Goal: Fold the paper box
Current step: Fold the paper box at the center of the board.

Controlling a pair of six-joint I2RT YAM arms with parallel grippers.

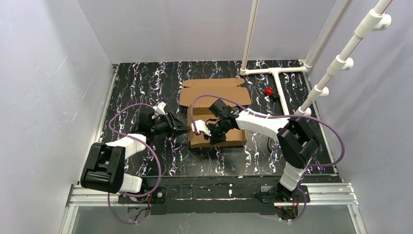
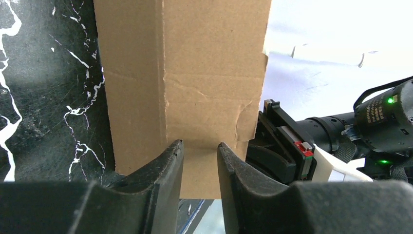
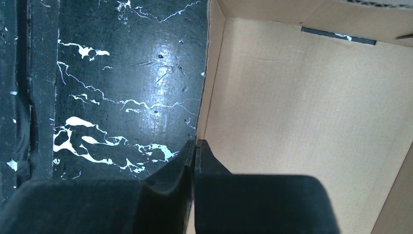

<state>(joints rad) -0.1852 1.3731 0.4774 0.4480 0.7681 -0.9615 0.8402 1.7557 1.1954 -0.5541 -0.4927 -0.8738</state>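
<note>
Cardboard is the weak point here. The paper box [image 1: 216, 114] sits at the centre of the top view on the black marbled tabletop [image 1: 141, 83]. Its lid panel lies open toward the upper edge of the frame and its shallow tray is nearer the arms.

The tray's left wall stands upright, and in the left wrist view its lower right edge already looks crumpled and slightly torn. More force at that spot would likely deepen the tear, not sharpen the fold.

The right gripper [image 3: 195, 146] is clenched on the front wall, one finger inside the tray and one outside. It appears to be the only thing keeping the wall up. If it slips off the thin edge, the corrugated crease will probably spring the wall back outward.

The left gripper [image 2: 199, 148] has its jaws slightly parted and grasps nothing. Its tips are just in front of the left wall, close to the right gripper's fingers at the right of that view. The clearance between the two tools looks tight, so a sideways correction could knock them together or pull the front wall loose.

The box is light and the tabletop glossy, so a push from the left may slide the tray instead of folding it, toward the white pipe frame [image 1: 277, 73] and the small red object [image 1: 269, 91] at upper right.
</note>
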